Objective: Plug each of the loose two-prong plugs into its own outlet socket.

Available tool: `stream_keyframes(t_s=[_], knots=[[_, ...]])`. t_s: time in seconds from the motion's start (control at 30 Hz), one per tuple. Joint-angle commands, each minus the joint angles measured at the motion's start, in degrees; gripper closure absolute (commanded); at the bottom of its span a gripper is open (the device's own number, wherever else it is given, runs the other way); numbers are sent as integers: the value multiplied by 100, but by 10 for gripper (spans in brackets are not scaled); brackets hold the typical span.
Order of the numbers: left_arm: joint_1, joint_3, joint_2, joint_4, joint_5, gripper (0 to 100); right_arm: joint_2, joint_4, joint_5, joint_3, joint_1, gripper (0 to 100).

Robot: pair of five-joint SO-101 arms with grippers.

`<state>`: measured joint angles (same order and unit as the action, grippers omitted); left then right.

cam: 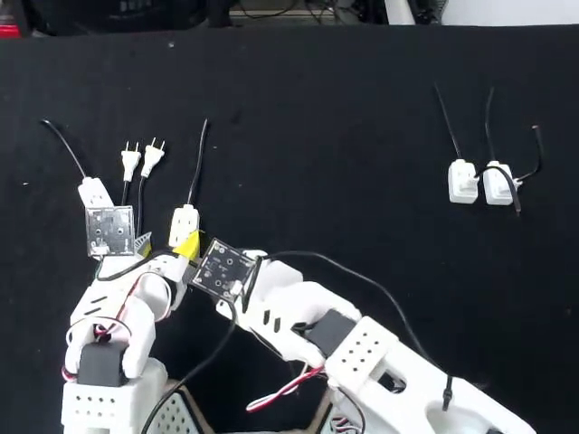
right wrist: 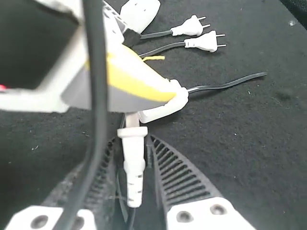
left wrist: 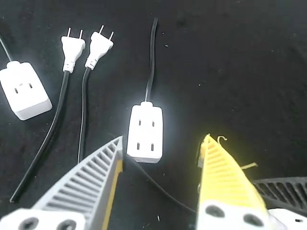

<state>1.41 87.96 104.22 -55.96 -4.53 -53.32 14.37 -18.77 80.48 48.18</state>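
A white outlet socket (left wrist: pixel 145 132) with a black cord lies beyond the fingertips of my left gripper (left wrist: pixel 160 143), which is open above the table without clamping it. The same socket (cam: pixel 184 221) sits left of centre in the high view. My right gripper (right wrist: pixel 133 141) is shut on a white plug (right wrist: pixel 133 165), held in the air near my left gripper's yellow finger; the prongs are hidden. Two loose two-prong plugs (cam: pixel 131 161) (cam: pixel 152 156) lie side by side farther back. Another socket (cam: pixel 93 192) rests at the far left.
Two more white sockets (cam: pixel 462 181) (cam: pixel 498 183) with black cords sit far off at the right of the black table (cam: pixel 326 108). Both arms crowd together at the front left, and cords trail toward the back.
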Motion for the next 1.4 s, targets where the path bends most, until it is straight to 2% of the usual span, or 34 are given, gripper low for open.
stream_keyframes(t_s=[0.0, 0.3, 0.63, 0.83, 1.23, 1.37], knots=[[-84, 31, -9, -44, 114, 748, -602, 246, 44, -101, 18, 988], [-84, 31, 0, -44, 105, 748, -1534, 985, 44, -75, 35, 988], [-66, 31, 0, -44, 105, 748, -1666, 1020, 53, -57, 18, 988], [-75, 31, 0, -44, 105, 748, -1666, 1011, 624, -66, 18, 988], [-40, 31, 0, -44, 97, 748, -1666, 1046, 651, -66, 9, 988], [-40, 31, 0, -44, 97, 748, -1666, 1002, 1380, -66, 9, 988]])
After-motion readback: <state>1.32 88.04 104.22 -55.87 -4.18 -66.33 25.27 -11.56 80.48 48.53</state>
